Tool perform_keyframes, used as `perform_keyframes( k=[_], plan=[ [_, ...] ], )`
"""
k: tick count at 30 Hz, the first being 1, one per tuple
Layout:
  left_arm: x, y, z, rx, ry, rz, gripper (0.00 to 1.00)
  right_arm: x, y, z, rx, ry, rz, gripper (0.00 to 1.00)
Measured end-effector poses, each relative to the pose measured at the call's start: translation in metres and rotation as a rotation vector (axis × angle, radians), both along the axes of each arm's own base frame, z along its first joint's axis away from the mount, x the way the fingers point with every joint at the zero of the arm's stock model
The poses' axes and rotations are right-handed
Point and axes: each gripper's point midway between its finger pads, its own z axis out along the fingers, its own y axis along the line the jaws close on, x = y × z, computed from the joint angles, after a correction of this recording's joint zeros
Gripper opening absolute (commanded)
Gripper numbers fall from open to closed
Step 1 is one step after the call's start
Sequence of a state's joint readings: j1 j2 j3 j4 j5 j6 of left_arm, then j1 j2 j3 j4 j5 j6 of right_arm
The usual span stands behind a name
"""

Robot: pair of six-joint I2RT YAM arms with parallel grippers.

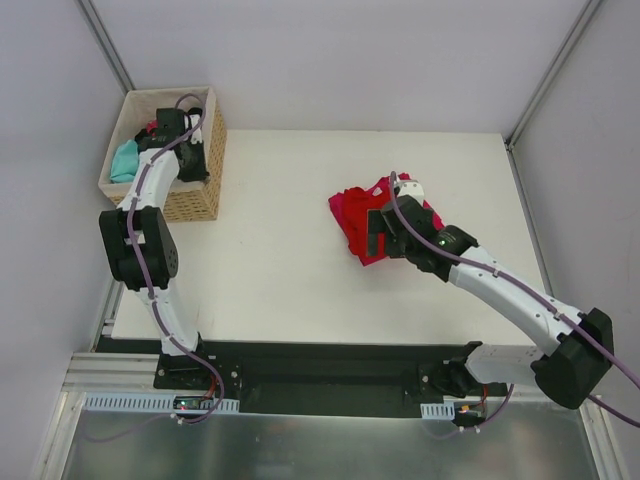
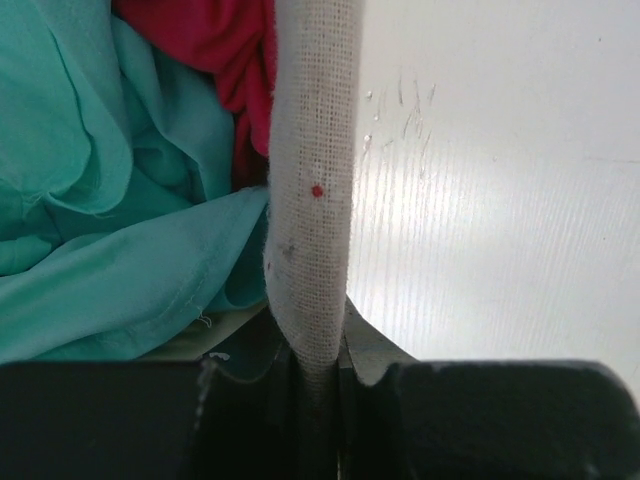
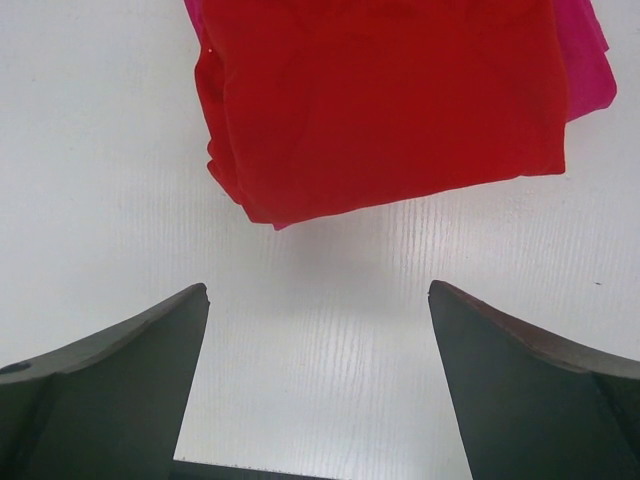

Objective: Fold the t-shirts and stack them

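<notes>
A folded bright red t-shirt (image 1: 355, 215) lies on the white table, right of centre, on top of a magenta-pink one (image 3: 585, 60) that peeks out at its edge. My right gripper (image 1: 385, 232) hovers just beside the red shirt (image 3: 380, 100). Its jaws (image 3: 318, 300) are wide open and empty over bare table. A teal t-shirt (image 1: 125, 160) lies crumpled in the wicker basket (image 1: 190, 205) at the far left. My left gripper (image 1: 170, 125) is at the basket's top. In the left wrist view it (image 2: 312, 350) is shut on the basket's cloth-lined rim (image 2: 315, 150), with the teal shirt (image 2: 120, 200) to the left.
A dark red cloth (image 2: 215, 45) lies in the basket behind the teal shirt. The basket stands at the table's back left corner. White walls enclose the table (image 1: 280, 270) on the left, back and right.
</notes>
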State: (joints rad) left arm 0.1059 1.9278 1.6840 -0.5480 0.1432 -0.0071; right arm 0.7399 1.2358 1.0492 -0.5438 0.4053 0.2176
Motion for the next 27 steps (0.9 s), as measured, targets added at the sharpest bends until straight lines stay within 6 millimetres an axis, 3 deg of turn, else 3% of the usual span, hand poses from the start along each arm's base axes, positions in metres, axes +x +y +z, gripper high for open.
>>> perform_keyframes(
  k=[5, 6, 7, 10, 12, 15, 18, 22, 25, 27],
  plan=[
    [-0.003, 0.005, 0.001, -0.027, 0.041, 0.010, 0.00, -0.007, -0.005, 0.007, 0.018, -0.014, 0.004, 0.96],
    [-0.003, 0.005, 0.001, -0.029, 0.049, 0.012, 0.05, -0.009, -0.006, 0.007, 0.024, -0.015, 0.006, 0.96],
    [-0.003, 0.007, 0.001, -0.032, 0.055, 0.016, 0.19, -0.009, -0.006, 0.008, 0.026, -0.014, 0.008, 0.96],
    [-0.006, 0.012, 0.003, -0.046, 0.076, 0.033, 0.97, -0.010, -0.003, 0.004, 0.028, 0.000, 0.019, 0.96],
    [0.006, 0.016, 0.002, -0.077, 0.036, 0.011, 0.99, -0.011, -0.001, 0.001, 0.026, 0.011, 0.025, 0.96],
    [0.025, 0.045, -0.001, -0.065, -0.025, 0.065, 0.99, -0.012, 0.002, -0.002, 0.027, 0.023, 0.037, 0.96],
    [0.029, 0.060, 0.004, -0.042, -0.051, 0.097, 0.99, -0.014, 0.005, -0.002, 0.030, 0.025, 0.047, 0.96],
    [0.029, 0.065, 0.008, -0.011, -0.061, 0.123, 0.99, -0.017, 0.007, -0.003, 0.028, 0.026, 0.059, 0.96],
    [0.029, 0.066, 0.023, -0.006, -0.090, 0.146, 0.99, -0.019, 0.008, -0.001, 0.032, 0.023, 0.065, 0.96],
    [0.029, 0.065, 0.046, -0.010, -0.144, 0.160, 0.99, -0.020, 0.008, 0.001, 0.037, 0.017, 0.070, 0.96]
  ],
)
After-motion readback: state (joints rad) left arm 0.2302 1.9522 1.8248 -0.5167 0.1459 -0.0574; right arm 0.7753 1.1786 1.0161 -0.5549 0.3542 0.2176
